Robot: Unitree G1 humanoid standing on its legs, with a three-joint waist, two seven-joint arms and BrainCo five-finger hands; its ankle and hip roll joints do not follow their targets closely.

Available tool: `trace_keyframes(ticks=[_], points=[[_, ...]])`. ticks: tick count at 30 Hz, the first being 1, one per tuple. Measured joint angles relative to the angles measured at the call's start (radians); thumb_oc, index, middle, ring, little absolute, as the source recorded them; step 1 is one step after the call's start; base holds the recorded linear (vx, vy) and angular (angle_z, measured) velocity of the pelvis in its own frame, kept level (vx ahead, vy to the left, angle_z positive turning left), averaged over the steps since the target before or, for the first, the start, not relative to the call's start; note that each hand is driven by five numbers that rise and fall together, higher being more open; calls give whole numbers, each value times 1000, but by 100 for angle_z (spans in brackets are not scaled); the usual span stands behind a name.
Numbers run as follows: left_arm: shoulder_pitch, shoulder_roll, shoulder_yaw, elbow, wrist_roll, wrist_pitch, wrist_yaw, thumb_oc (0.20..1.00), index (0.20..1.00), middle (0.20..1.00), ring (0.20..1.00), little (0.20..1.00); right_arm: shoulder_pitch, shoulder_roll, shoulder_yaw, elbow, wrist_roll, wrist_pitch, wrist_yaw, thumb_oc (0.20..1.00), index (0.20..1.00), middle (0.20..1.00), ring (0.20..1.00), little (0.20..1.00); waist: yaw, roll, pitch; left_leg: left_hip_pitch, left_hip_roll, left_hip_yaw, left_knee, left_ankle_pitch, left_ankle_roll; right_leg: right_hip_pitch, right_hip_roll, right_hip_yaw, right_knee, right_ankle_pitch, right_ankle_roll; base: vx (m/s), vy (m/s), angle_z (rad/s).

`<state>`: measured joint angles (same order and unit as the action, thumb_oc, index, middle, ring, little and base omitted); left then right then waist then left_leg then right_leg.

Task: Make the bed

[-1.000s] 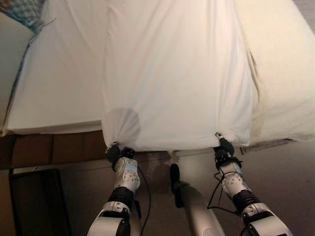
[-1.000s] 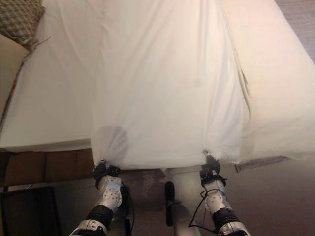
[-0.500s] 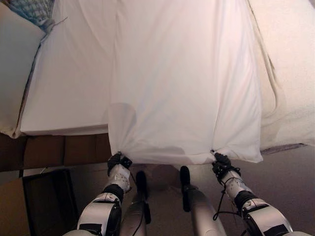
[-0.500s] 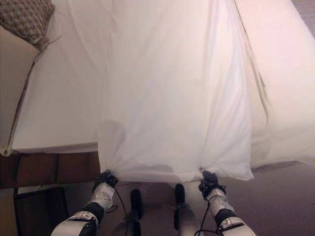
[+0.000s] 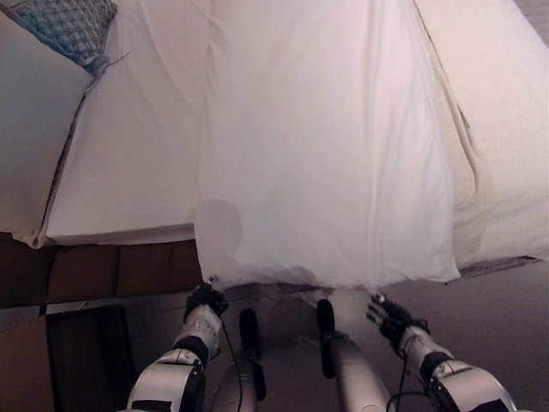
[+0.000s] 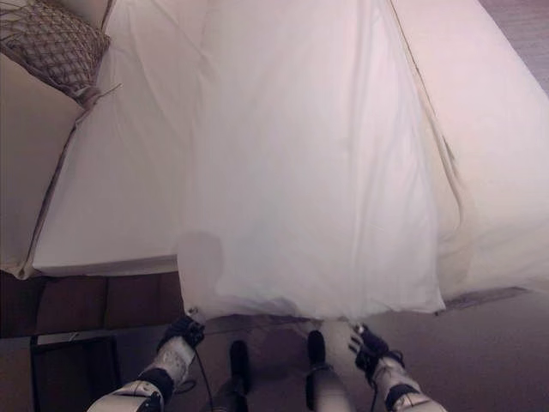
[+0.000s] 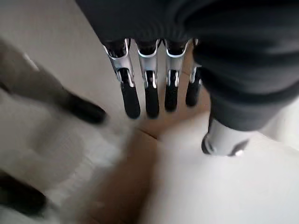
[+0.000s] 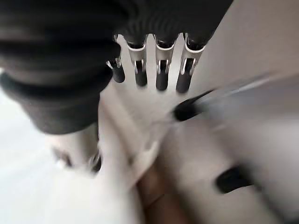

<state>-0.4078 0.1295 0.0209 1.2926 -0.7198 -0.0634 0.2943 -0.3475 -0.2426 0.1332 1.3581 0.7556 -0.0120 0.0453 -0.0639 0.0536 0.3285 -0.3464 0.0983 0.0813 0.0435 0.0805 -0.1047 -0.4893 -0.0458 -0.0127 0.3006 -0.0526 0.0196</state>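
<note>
A white cover (image 5: 326, 146) lies spread down the middle of the bed, and its near edge hangs over the bed's side. Just under the cover's near left corner, my left hand (image 5: 206, 301) is open; in the left wrist view its fingers (image 7: 150, 95) are straight and hold nothing. My right hand (image 5: 388, 312) is below the cover's near right part, apart from it, with its fingers spread. The right wrist view shows those fingers (image 8: 161, 74) straight and empty. A white sheet (image 5: 129, 154) covers the mattress to the left of the cover.
A patterned cushion (image 5: 73, 26) lies at the bed's far left by a pale pillow (image 5: 26, 146). A cream blanket (image 5: 506, 129) covers the bed's right side. Below the mattress runs the brown bed base (image 5: 103, 270); a dark box (image 5: 86, 352) stands on the floor at the left.
Both hands have let go of the cover's near edge and the right one has dropped below it. The edge now hangs loose over the bed's side. The camera has shifted a little.
</note>
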Motion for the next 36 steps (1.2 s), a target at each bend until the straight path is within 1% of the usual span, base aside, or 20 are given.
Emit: trace_keyframes(ticks=[3, 8, 10, 12, 14, 15, 16, 18, 20, 21, 22, 23, 24, 26, 27, 28, 29, 31, 34, 36], points=[[91, -3, -10, 37, 40, 29, -32, 1000, 1000, 1000, 1000, 1000, 62, 0, -3, 20, -9, 12, 7, 1000, 1000, 1000, 1000, 1000, 0, 0, 0, 0, 0, -1, 2, 0, 0, 0, 0, -1, 5, 0, 0, 0, 0, 0], [172, -3, -95, 19, 161, 27, -40, 1000, 1000, 1000, 1000, 1000, 95, -1, -4, 28, -38, 17, 13, 1000, 1000, 1000, 1000, 1000, 4, 1, 0, -1, 2, -5, 0, 2, 10, -2, -5, -10, 18, -8, 4, 3, -16, 8], [192, 2, -197, -29, 295, 17, -28, 1000, 1000, 1000, 1000, 1000, 95, -1, 0, 9, -44, 9, 13, 1000, 1000, 1000, 1000, 1000, 6, 3, -1, -9, 0, -8, -3, 5, 16, -10, -10, -15, 27, -10, 4, -7, -23, 11], [209, 11, -265, -127, 405, 12, 5, 1000, 1000, 1000, 1000, 1000, 104, 0, 18, -32, -69, -3, 12, 1000, 1000, 1000, 1000, 1000, 8, 7, -3, -18, -1, -12, -5, 11, 22, -17, -14, -24, 28, -10, 3, -11, -25, 12], [227, 21, -294, -219, 448, 5, 18, 1000, 1000, 1000, 1000, 1000, 110, -3, 43, -74, -82, -13, 14, 1000, 1000, 1000, 1000, 1000, 13, 8, -4, -21, 0, -13, -9, 14, 22, -22, -13, -26, 28, -11, 3, -10, -16, 6], [273, 56, -324, -388, 509, -5, 19, 1000, 1000, 1000, 1000, 1000, 150, -19, 88, -192, -108, -33, 23, 1000, 1000, 1000, 1000, 1000, 22, 12, -4, -31, -2, -17, -10, 20, 20, -33, -13, -29, 30, -10, 3, -3, -9, 4], [274, 63, -322, -420, 533, -23, 16, 1000, 1000, 1000, 1000, 1000, 155, -23, 94, -231, -111, -45, 30, 1000, 1000, 1000, 1000, 1000, 23, 13, -3, -32, -4, -20, -11, 23, 19, -34, -13, -32, 31, -10, 2, -9, -11, 6], [248, 106, -328, -479, 589, -55, -15, 1000, 1000, 1000, 1000, 1000, 173, -50, 124, -402, -101, -79, 50, 1000, 1000, 1000, 1000, 1000, 22, 16, -3, -34, -6, -27, -12, 26, 17, -35, -14, -36, 39, -7, -3, -11, -6, 5], [209, 133, -336, -504, 585, -79, -70, 1000, 1000, 1000, 1000, 1000, 145, -68, 139, -481, -94, -110, 71, 1000, 1000, 1000, 1000, 1000, 17, 16, -2, -34, -8, -26, -12, 26, 17, -37, -16, -36, 38, -6, -3, 0, 0, 0], [210, 156, -358, -545, 579, -81, -98, 1000, 1000, 1000, 1000, 1000, 143, -90, 157, -535, -92, -110, 80, 1000, 1000, 1000, 1000, 1000, 16, 16, -2, -36, -9, -26, -12, 27, 15, -39, -16, -35, 38, -6, -3, 0, 0, 0], [212, 201, -412, -621, 576, -110, -154, 1000, 1000, 1000, 1000, 1000, 142, -127, 184, -609, -88, -125, 106, 1000, 1000, 1000, 1000, 1000, 17, 17, 0, -38, -11, -27, -12, 31, 11, -39, -17, -35, 37, -6, -2, 0, 0, 0], [197, 219, -437, -656, 545, -131, -213, 1000, 1000, 1000, 1000, 1000, 116, -145, 194, -634, -72, -135, 122, 1000, 1000, 1000, 1000, 1000, 17, 16, 0, -37, -13, -26, -13, 31, 11, -38, -16, -35, 35, -8, 2, 0, 0, 0], [177, 223, -445, -663, 534, -139, -241, 1000, 1000, 1000, 1000, 1000, 103, -150, 195, -638, -66, -139, 133, 1000, 1000, 1000, 1000, 1000, 16, 16, 0, -37, -14, -26, -13, 30, 11, -38, -18, -34, 34, -9, 5, 0, 0, 0], [137, 235, -503, -702, 453, -136, -340, 1000, 1000, 1000, 1000, 1000, 48, -172, 224, -639, -40, -135, 174, 1000, 1000, 1000, 1000, 1000, 15, 16, 1, -41, -18, -22, -13, 30, 12, -42, -22, -31, 26, -7, 9, -19, 2, -2], [89, 239, -540, -731, 384, -140, -425, 1000, 1000, 1000, 1000, 1000, 4, -193, 268, -633, -20, -125, 223, 1000, 1000, 1000, 1000, 1000, 12, 15, 2, -50, -20, -21, -14, 31, 13, -50, -22, -27, 23, -2, 14, -52, 0, -5], [65, 245, -569, -736, 369, -132, -451, 1000, 1000, 1000, 1000, 1000, -16, -205, 298, -630, -14, -116, 248, 1000, 1000, 1000, 1000, 1000, 11, 12, 5, -53, -22, -19, -13, 32, 14, -54, -22, -25, 25, -2, 15, -64, -4, -6], [-4, 258, -624, -755, 350, -125, -510, 1000, 1000, 1000, 1000, 1000, -67, -216, 336, -628, -7, -97, 297, 1000, 1000, 1000, 1000, 1000, 7, 9, 11, -64, -25, -14, -7, 35, 17, -65, -25, -25, 29, 5, 14, -62, -6, -3], [-60, 258, -654, -766, 333, -121, -545, 1000, 1000, 1000, 1000, 1000, -97, -213, 351, -626, 6, -90, 328, 1000, 1000, 1000, 1000, 1000, 0, 7, 24, -78, -28, -12, 4, 35, 17, -74, -28, -24, 31, 6, 15, -67, -14, 1], [-209, 234, -670, -751, 263, -110, -610, 1000, 1000, 1000, 1000, 1000, -186, -191, 354, -626, 17, -76, 365, 1000, 1000, 1000, 1000, 1000, -3, 0, 65, -118, -30, -12, 31, 34, 17, -109, -29, -21, 48, 9, 14, -61, -13, 1], [-286, 240, -669, -744, 226, -97, -641, 1000, 1000, 1000, 1000, 1000, -250, -187, 354, -612, 43, -59, 376, 1000, 1000, 1000, 1000, 1000, -3, -2, 99, -136, -27, -14, 45, 34, 17, -124, -28, -20, 54, 12, 10, -62, -13, 0]])
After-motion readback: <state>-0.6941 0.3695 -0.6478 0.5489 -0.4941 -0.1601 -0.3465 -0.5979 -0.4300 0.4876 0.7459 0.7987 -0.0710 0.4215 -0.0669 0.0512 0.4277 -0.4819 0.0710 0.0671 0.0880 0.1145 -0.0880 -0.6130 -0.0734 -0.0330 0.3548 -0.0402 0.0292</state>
